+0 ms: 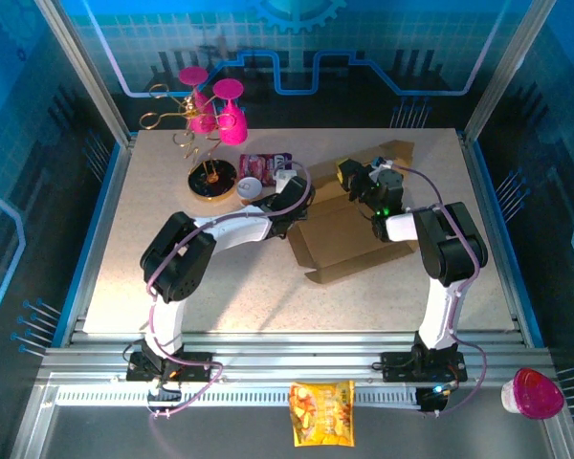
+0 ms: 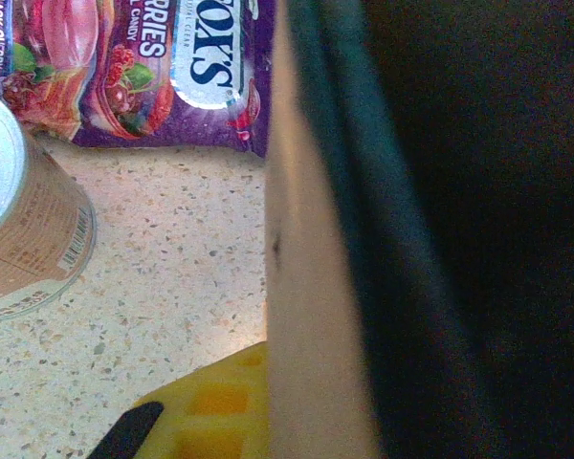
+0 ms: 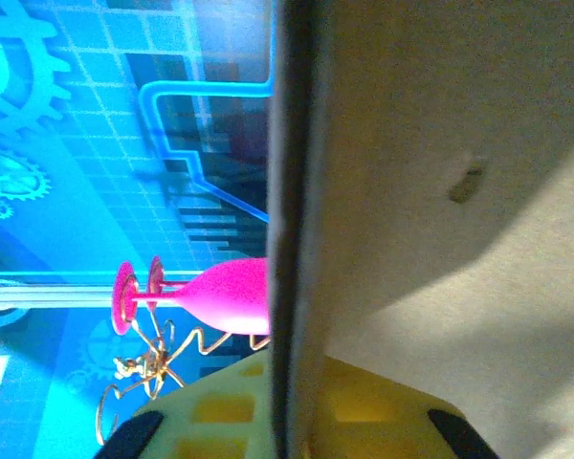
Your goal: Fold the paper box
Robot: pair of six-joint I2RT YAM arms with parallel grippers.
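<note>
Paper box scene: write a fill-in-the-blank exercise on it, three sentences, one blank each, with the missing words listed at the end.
1. The paper box is made of brown ____.
2. The candy packet lying next to the can is mostly ____ in colour.
3. The glasses hanging on the gold wire rack are ____.

Missing words: cardboard; purple; pink.

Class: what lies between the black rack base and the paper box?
Top view: a small can, then the left end effector gripping the paper box.
</note>
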